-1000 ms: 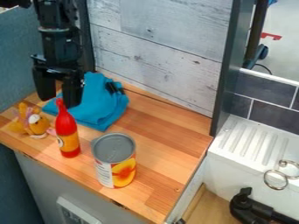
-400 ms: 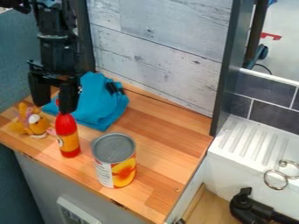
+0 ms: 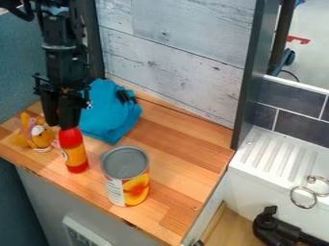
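One red bottle (image 3: 75, 154), upright beneath your gripper (image 3: 60, 127), which seems clamped round its neck; likely grasping step, calling for steadiness.

Standing upright as a slim, round-shouldered red bottle (image 3: 74, 154), just below mid-height at the left of the frame; wearing an orange-yellow label around its body, with a small pale-and-dark mark at its left; showing a red base; keeping its neck hidden.
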`<act>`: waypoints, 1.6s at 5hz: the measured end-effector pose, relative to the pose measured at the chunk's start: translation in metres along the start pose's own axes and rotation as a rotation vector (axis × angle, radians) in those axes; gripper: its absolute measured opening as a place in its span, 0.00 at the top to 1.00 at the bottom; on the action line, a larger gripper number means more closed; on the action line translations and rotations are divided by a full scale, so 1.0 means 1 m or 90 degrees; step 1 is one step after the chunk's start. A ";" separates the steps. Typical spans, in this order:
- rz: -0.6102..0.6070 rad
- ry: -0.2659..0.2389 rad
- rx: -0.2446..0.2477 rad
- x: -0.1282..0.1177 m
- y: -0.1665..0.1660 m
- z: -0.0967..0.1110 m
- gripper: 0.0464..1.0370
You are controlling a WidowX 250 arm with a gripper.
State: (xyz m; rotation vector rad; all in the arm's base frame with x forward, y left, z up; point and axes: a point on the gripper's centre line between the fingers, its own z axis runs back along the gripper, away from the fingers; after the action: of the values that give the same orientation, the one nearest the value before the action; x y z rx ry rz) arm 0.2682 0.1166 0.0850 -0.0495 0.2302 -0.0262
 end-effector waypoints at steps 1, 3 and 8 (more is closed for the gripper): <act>-0.006 -0.002 0.003 0.001 -0.006 0.001 0.71; -0.123 -0.046 0.091 0.012 -0.072 0.045 0.71; -0.308 -0.113 0.049 0.072 -0.141 0.047 0.71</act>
State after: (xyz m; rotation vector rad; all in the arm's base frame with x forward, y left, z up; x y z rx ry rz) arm 0.3466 -0.0243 0.1213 -0.0302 0.0351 -0.5102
